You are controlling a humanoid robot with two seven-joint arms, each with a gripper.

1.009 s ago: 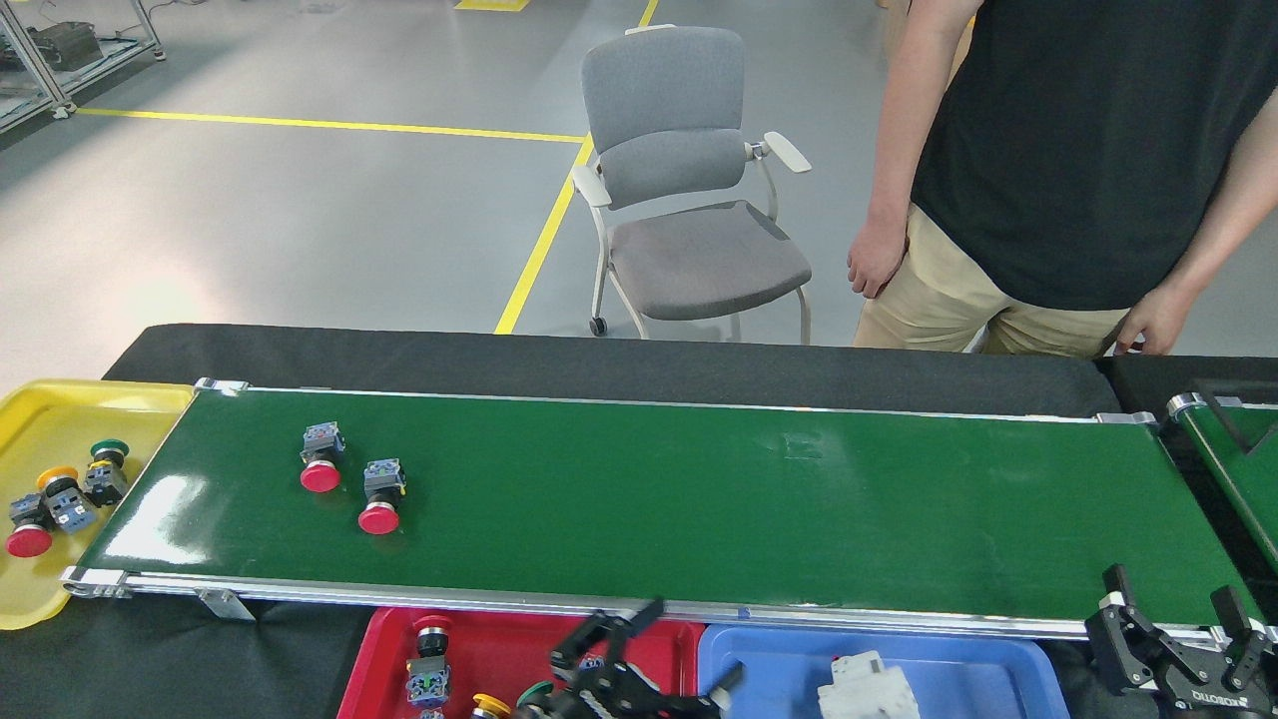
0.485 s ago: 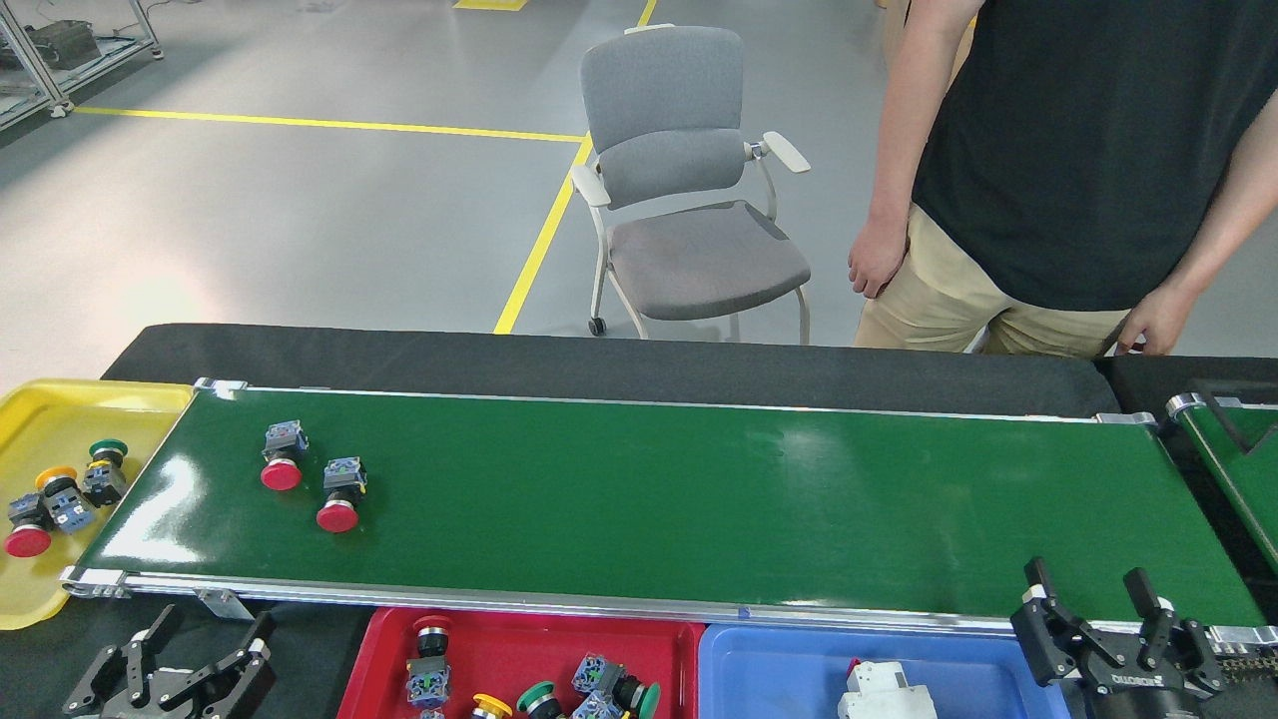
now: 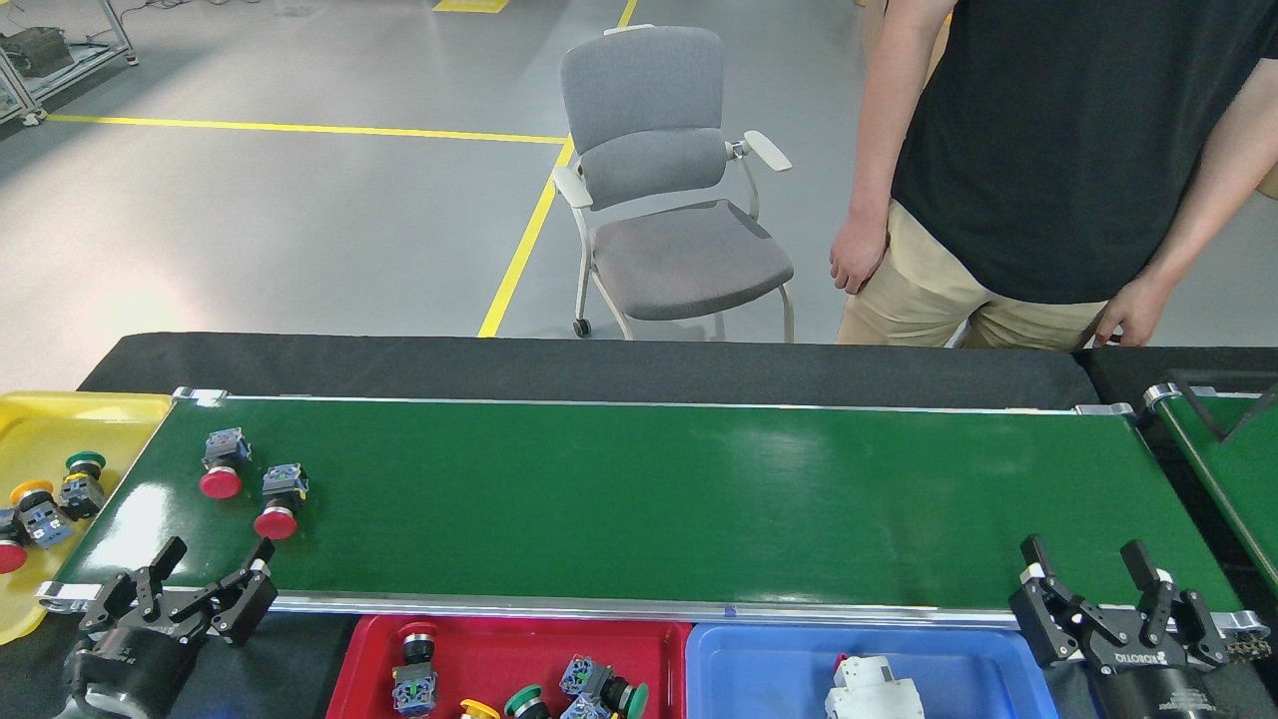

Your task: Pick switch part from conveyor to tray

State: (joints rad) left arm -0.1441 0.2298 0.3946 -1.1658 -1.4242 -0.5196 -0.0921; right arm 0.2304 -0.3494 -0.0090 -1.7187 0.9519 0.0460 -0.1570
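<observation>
On the left end of the conveyor (image 3: 639,499) two red-capped switches lie close together: one (image 3: 222,465) nearer the far rail, the other (image 3: 280,499) just beside it and nearer the robot. Neither is held, so these two are left to pick. Below the near rail, the red tray (image 3: 359,669) already holds several switch parts (image 3: 589,689), with red, yellow and green caps showing, which suggests that part of the sorting is done. A blue tray (image 3: 739,669) beside it carries a white-grey part (image 3: 874,694), and a yellow tray (image 3: 40,439) off the belt's left end holds a few more switches (image 3: 45,499). The left pincer (image 3: 205,579) hovers at the belt's near-left corner, fingers spread wide with nothing between them, close to the two red switches and seemingly set to go for one. The right pincer (image 3: 1093,569) stands at the near-right corner, also wide open and empty, well apart from any part on the belt. A person (image 3: 1048,150) stands behind the counter (image 3: 599,364), hands off the belt, near a grey chair (image 3: 659,170).
</observation>
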